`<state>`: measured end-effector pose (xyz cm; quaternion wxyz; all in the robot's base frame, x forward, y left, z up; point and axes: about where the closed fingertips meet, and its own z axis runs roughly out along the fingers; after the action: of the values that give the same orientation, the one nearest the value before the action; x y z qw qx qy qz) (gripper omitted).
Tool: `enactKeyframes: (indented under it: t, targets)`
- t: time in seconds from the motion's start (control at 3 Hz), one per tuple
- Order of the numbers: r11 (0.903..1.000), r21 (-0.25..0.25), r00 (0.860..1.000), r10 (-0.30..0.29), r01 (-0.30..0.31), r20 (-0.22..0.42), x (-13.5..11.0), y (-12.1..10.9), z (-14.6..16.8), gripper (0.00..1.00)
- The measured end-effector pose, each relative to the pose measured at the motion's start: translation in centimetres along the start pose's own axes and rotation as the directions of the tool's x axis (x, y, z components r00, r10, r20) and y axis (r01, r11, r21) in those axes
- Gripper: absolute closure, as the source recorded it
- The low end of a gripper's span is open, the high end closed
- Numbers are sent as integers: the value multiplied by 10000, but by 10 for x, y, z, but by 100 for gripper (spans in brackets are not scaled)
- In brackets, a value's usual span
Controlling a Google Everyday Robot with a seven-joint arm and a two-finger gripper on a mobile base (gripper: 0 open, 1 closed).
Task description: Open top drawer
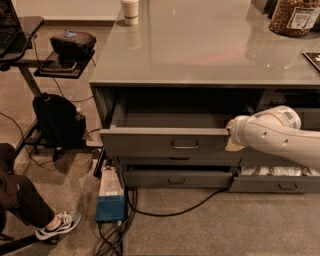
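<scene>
The top drawer [150, 142] is a wide grey metal drawer under the grey counter, pulled partly out, with a small loop handle [185, 145] at the middle of its front. Its inner floor is in shadow. My white arm reaches in from the right, and my gripper [233, 141] sits at the drawer front's right end, at the top edge. The fingers show beyond the arm's wrist.
Below are a narrower drawer [176, 178] and, at the right, a drawer with white contents [280, 172]. A blue box [110, 197] and cables lie on the floor at the left. A backpack [57, 120], a side desk [30, 30] and a person's shoe [57, 226] are further left. A cup [130, 11] and a jar [295, 16] stand on the counter.
</scene>
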<state>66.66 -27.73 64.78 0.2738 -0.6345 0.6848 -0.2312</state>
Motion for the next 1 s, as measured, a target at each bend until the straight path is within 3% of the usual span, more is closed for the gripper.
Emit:
enactKeyframes:
  t: [0.33, 0.67, 1.0]
  targets:
    - [10000, 0, 10000, 0, 0, 0, 0, 0, 0, 12]
    - [10000, -1, 10000, -2, 2, 1, 0, 0, 0, 0]
    - [10000, -1, 10000, -2, 2, 1, 0, 0, 0, 0]
